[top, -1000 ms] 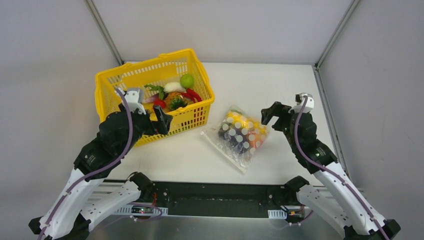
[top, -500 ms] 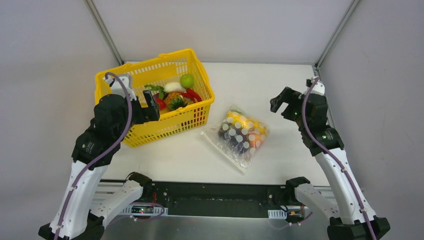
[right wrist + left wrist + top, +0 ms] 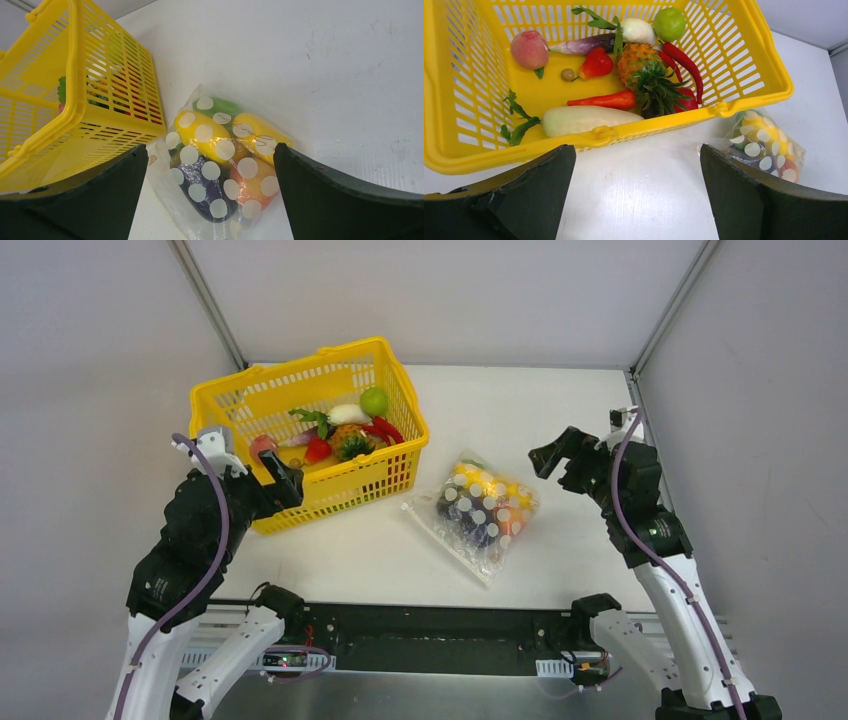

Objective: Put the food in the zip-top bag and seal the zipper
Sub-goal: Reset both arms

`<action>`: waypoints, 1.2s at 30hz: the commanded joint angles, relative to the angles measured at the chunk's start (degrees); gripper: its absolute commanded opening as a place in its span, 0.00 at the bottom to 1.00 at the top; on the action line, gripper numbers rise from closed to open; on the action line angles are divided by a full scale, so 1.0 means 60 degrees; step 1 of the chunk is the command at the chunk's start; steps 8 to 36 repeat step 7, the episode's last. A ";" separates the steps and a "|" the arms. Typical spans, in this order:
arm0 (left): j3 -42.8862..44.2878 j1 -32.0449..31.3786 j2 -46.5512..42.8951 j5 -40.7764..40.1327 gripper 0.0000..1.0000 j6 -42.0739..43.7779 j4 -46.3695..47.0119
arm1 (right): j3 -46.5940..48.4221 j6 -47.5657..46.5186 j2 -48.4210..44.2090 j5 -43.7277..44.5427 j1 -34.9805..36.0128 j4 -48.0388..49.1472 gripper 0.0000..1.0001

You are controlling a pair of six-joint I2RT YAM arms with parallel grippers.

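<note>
The zip-top bag lies on the white table right of the basket; it also shows in the left wrist view and the right wrist view. Inside it are food pieces: yellow pieces, a dark purple eggplant, an orange-red piece and a green piece. The zipper runs along its flat clear near-left edge; I cannot tell if it is pressed shut. My left gripper is open and empty by the basket's near wall. My right gripper is open and empty, above and right of the bag.
The yellow mesh basket stands at the back left and holds more toy food: a green round fruit, a pineapple, a peach, red chillies, a pale gourd. Grey walls enclose the table.
My left gripper has drawn back to the left, along the basket's near wall. My right gripper has stayed in about the same place. The bag has not moved.
</note>
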 commanded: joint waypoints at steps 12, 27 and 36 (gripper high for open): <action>0.0163 0.0048 0.0124 -0.0808 0.99 -0.0234 -0.0207 | -0.0048 0.0204 -0.0212 -0.0310 -0.0040 0.0278 1.00; 0.0163 0.0048 0.0124 -0.0808 0.99 -0.0234 -0.0207 | -0.0048 0.0204 -0.0212 -0.0310 -0.0040 0.0278 1.00; 0.0163 0.0048 0.0124 -0.0808 0.99 -0.0234 -0.0207 | -0.0048 0.0204 -0.0212 -0.0310 -0.0040 0.0278 1.00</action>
